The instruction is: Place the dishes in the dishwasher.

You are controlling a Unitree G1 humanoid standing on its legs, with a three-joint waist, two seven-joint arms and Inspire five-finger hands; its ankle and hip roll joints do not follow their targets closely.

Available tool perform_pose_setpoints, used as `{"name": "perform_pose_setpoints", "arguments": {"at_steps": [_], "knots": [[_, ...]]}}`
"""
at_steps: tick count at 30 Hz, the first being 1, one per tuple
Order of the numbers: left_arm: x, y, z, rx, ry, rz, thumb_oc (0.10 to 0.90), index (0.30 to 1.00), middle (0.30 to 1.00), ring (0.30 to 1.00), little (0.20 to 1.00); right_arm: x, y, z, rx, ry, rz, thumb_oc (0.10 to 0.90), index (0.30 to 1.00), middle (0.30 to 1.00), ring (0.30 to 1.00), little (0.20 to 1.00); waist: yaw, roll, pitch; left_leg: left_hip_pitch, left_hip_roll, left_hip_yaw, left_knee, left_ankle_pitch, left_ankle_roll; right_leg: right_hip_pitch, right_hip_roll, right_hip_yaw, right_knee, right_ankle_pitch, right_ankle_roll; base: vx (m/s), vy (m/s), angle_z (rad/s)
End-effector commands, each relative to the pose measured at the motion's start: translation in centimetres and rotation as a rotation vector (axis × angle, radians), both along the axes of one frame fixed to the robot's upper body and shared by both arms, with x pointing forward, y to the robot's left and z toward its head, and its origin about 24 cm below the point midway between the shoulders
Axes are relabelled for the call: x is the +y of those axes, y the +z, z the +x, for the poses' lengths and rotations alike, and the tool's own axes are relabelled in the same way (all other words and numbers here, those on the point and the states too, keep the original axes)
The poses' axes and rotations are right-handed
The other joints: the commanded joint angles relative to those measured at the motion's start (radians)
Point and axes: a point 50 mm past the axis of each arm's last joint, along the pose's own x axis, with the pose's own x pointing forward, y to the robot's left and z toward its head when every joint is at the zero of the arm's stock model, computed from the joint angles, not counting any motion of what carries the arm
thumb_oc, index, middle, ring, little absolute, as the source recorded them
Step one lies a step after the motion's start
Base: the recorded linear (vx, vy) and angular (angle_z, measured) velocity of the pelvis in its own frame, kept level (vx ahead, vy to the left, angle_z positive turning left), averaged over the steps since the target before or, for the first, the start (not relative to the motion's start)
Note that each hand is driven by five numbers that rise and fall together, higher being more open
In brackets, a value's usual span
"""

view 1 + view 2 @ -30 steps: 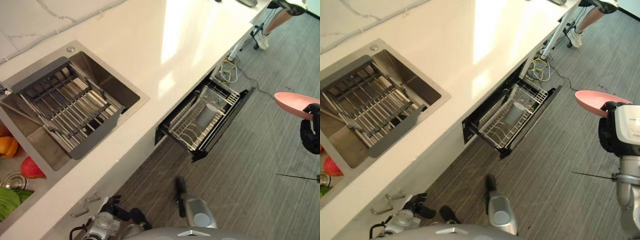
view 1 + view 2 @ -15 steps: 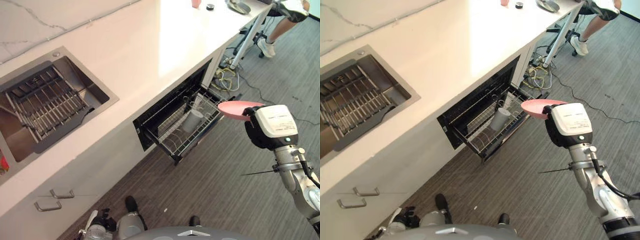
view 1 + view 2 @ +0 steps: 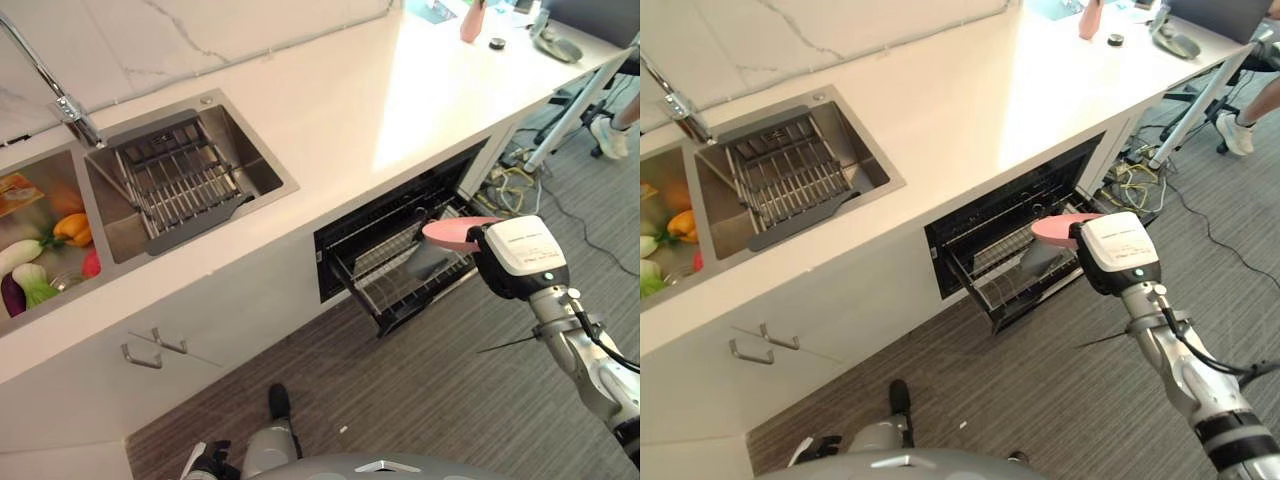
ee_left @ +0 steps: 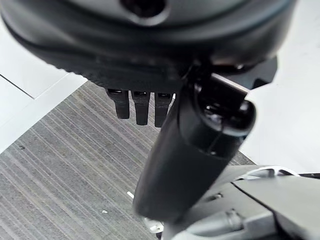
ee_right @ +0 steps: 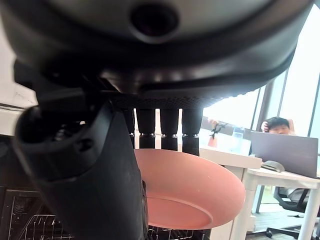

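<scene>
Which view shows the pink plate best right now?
The right wrist view: the pink plate sits close up under the right robot hand, whose fingers and thumb pinch its rim. Both eye views show it small and partly hidden behind that hand, held level over the pulled-out dishwasher rack.

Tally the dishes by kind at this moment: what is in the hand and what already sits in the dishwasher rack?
Pink plate, pinched in the right hand: 1
Grey cup in the dishwasher rack: 1
Total: 2
</scene>
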Motion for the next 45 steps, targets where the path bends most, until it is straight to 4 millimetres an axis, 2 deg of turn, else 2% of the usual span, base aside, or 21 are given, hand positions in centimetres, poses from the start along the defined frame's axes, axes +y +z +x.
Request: {"name": "perform_pose_setpoints", "arguments": {"at_steps": [1,7,11,12,13,16,19,23,24,25,28,29,31,32,35,38,44,45], "knots": [[0.2,0.0,0.7,0.004,-0.063,0.031,0.800,0.900,0.900,0.900,0.900,-0.8,5.0,2.5,-0.217,-0.008,-0.075,0.400,0.300,0.300,0.300,0.300,0.017,0.007,-0.005,0.000,0.027,0.010,0.063,-0.160,-0.052,-0.042,0.016,0.105,0.024,-0.040,0.002,-0.05,-0.016,0.12],[0.5,0.3,1.6,-0.041,-0.063,0.040,0.800,0.900,0.900,0.900,0.900,-1.7,4.0,5.0,-0.175,-0.081,-0.113,0.400,0.300,0.300,0.300,0.300,0.048,0.025,0.034,-0.061,0.023,0.004,0.077,-0.151,-0.053,-0.089,0.005,0.084,0.021,-0.023,0.008,-0.06,0.008,0.12],[0.6,0.7,2.9,-0.099,-0.037,0.053,0.800,0.900,0.900,0.900,0.900,-1.1,4.2,7.5,-0.207,-0.113,-0.114,0.400,0.300,0.300,0.300,0.300,0.073,0.047,0.079,-0.112,0.017,0.004,0.083,-0.132,-0.058,-0.148,-0.004,0.095,0.017,-0.003,0.009,-0.08,0.039,-0.07],[0.5,0.8,3.2,-0.116,-0.027,0.052,0.800,0.900,0.900,0.900,0.900,-1.0,4.7,8.1,-0.247,-0.126,-0.112,0.400,0.300,0.300,0.300,0.300,0.079,0.051,0.088,-0.123,0.015,0.003,0.083,-0.126,-0.060,-0.161,-0.004,0.098,0.016,0.001,0.007,-0.04,0.030,0.03],[0.5,0.9,3.7,-0.137,-0.028,0.054,0.800,0.900,0.900,0.900,0.900,-0.6,3.8,8.2,-0.216,-0.116,-0.137,0.400,0.300,0.300,0.300,0.300,0.088,0.057,0.096,-0.131,0.014,-0.001,0.081,-0.122,-0.062,-0.167,-0.004,0.097,0.015,0.001,0.007,-0.04,0.023,0.02],[0.6,1.0,4.1,-0.157,-0.024,0.056,0.800,0.900,0.900,0.900,0.900,-0.4,3.7,8.5,-0.213,-0.114,-0.199,0.400,0.300,0.300,0.300,0.300,0.097,0.066,0.112,-0.151,0.012,-0.010,0.076,-0.112,-0.066,-0.182,-0.004,0.096,0.013,0.001,0.005,0.00,0.014,0.07],[0.1,1.1,4.6,-0.174,-0.024,0.051,0.800,0.900,0.900,0.900,0.900,1.1,3.9,9.6,-0.251,-0.093,-0.210,0.400,0.300,0.300,0.300,0.300,0.106,0.071,0.131,-0.181,0.003,-0.021,0.059,-0.096,-0.069,-0.210,-0.004,0.095,0.011,0.006,0.005,-0.01,0.049,0.26],[0.1,1.3,5.3,-0.196,-0.032,0.049,0.800,0.900,0.900,0.900,0.900,4.4,4.3,10.2,-0.269,0.047,-0.242,0.400,0.300,0.300,0.300,0.300,0.115,0.063,0.135,-0.189,-0.002,-0.029,0.046,-0.091,-0.069,-0.211,-0.008,0.087,0.011,0.007,0.006,0.00,0.018,0.10],[0.1,1.3,5.3,-0.196,-0.031,0.049,0.800,0.900,0.900,0.900,0.900,4.4,4.3,10.2,-0.269,0.048,-0.243,0.400,0.300,0.300,0.300,0.300,0.113,0.063,0.135,-0.189,-0.002,-0.029,0.045,-0.091,-0.069,-0.211,-0.008,0.087,0.011,0.007,0.006,0.00,0.000,0.00],[0.1,1.4,5.8,-0.208,-0.045,0.052,0.800,0.900,0.900,0.900,0.900,5.8,3.9,10.2,-0.255,0.108,-0.265,0.400,0.300,0.300,0.300,0.300,0.119,0.060,0.133,-0.188,-0.007,-0.035,0.039,-0.090,-0.069,-0.207,-0.011,0.083,0.011,0.006,0.006,0.00,0.000,0.00],[0.0,1.7,6.5,-0.233,-0.054,0.052,0.800,0.900,0.900,0.900,0.900,6.2,3.0,10.2,-0.226,0.118,-0.264,0.400,0.300,0.300,0.300,0.300,0.118,0.057,0.130,-0.189,-0.016,-0.046,0.036,-0.090,-0.066,-0.199,-0.014,0.075,0.013,0.005,0.006,0.02,-0.005,0.11],[-0.2,1.9,7.3,-0.261,-0.060,0.045,0.800,0.900,0.900,0.900,0.900,5.5,2.2,10.0,-0.203,0.074,-0.260,0.400,0.300,0.300,0.300,0.300,0.118,0.058,0.133,-0.193,-0.024,-0.055,0.035,-0.091,-0.063,-0.197,-0.019,0.073,0.031,0.002,0.001,0.01,0.004,0.23],[-0.2,1.9,7.3,-0.260,-0.061,0.046,0.800,0.900,0.900,0.900,0.900,5.5,2.2,10.0,-0.203,0.073,-0.259,0.413,0.319,0.319,0.319,0.319,0.118,0.057,0.133,-0.194,-0.025,-0.056,0.035,-0.091,-0.062,-0.198,-0.020,0.072,0.033,0.000,0.002,0.00,0.010,0.17],[-0.4,2.0,7.6,-0.272,-0.058,0.041,0.800,0.900,0.900,0.900,0.900,4.1,1.0,9.6,-0.174,-0.016,-0.236,0.800,0.900,0.900,0.900,0.900,0.115,0.059,0.134,-0.192,-0.029,-0.060,0.030,-0.093,-0.057,-0.201,-0.024,0.068,0.043,-0.002,0.001,-0.01,0.020,0.21],[-0.4,2.2,8.1,-0.294,-0.045,0.051,0.800,0.900,0.900,0.900,0.900,1.4,-1.1,8.5,-0.128,-0.184,-0.177,0.800,0.900,0.900,0.900,0.900,0.107,0.058,0.142,-0.189,-0.032,-0.065,0.023,-0.090,-0.055,-0.205,-0.025,0.061,0.039,0.004,0.004,-0.03,0.008,0.20],[-0.1,2.2,8.0,-0.289,-0.046,0.061,0.800,0.900,0.900,0.900,0.900,0.3,-1.6,7.9,-0.116,-0.239,-0.144,0.800,0.900,0.900,0.900,0.900,0.099,0.052,0.145,-0.187,-0.031,-0.065,0.019,-0.087,-0.056,-0.206,-0.021,0.062,0.037,0.003,0.005,-0.02,-0.005,0.06],[0.0,2.2,8.0,-0.288,-0.047,0.062,0.800,0.900,0.900,0.900,0.900,0.2,-1.6,7.9,-0.116,-0.240,-0.143,0.800,0.900,0.900,0.900,0.900,0.101,0.051,0.145,-0.187,-0.031,-0.065,0.018,-0.087,-0.056,-0.206,-0.021,0.062,0.038,0.003,0.005,0.00,-0.006,-0.01],[0.8,1.9,6.8,-0.239,-0.013,0.077,0.800,0.900,0.900,0.900,0.900,-1.2,-1.4,6.2,-0.100,-0.264,0.015,0.800,0.900,0.900,0.900,0.900,0.068,0.029,0.131,-0.163,-0.019,-0.061,0.018,-0.094,-0.054,-0.192,-0.014,0.071,0.043,-0.013,0.000,-0.01,-0.039,0.03]]}}
